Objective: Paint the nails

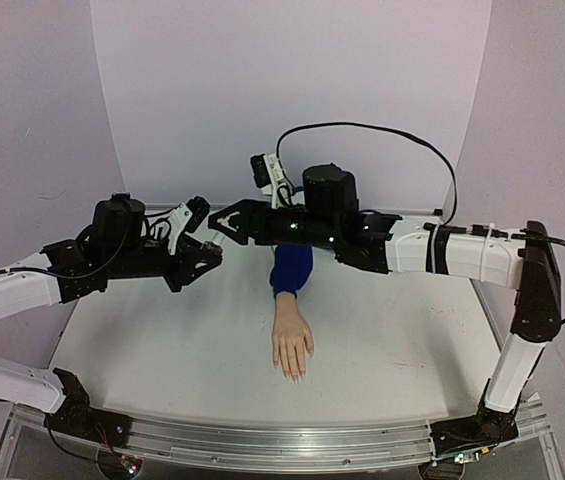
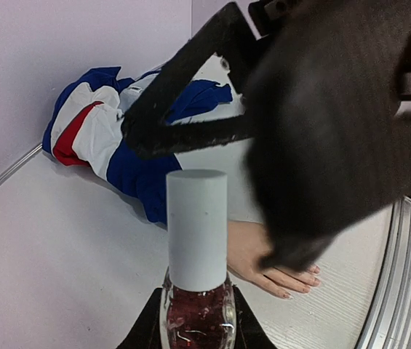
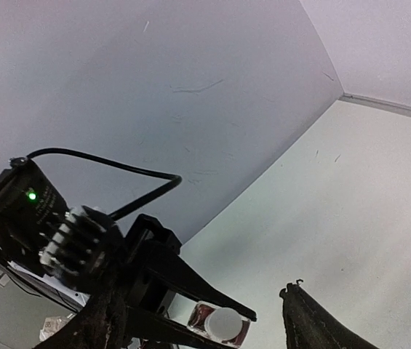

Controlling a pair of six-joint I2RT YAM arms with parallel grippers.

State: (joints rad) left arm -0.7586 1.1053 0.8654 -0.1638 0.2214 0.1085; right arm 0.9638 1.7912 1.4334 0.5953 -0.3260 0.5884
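A small dark-red polish bottle [image 2: 196,316] with a tall white cap [image 2: 196,233] lies cap outward in my left gripper [image 2: 196,331], which is shut on its glass body. My right gripper [image 1: 217,224] is open just above and beyond the cap; its black fingers [image 2: 183,87] spread in a V and touch nothing. In the right wrist view the bottle [image 3: 222,325] sits between my spread right fingers [image 3: 314,323], cap toward the camera. The mannequin hand [image 1: 292,345] lies palm down on the table, blue sleeve [image 1: 290,268] behind it. Its nails [image 2: 314,270] look pale pink.
A bundle of blue, white and red cloth [image 2: 96,134] lies against the back wall behind the sleeve. The white tabletop [image 1: 162,340] ends in a metal rail [image 1: 282,440] at the near edge. Lilac walls [image 1: 292,80] enclose the back and sides.
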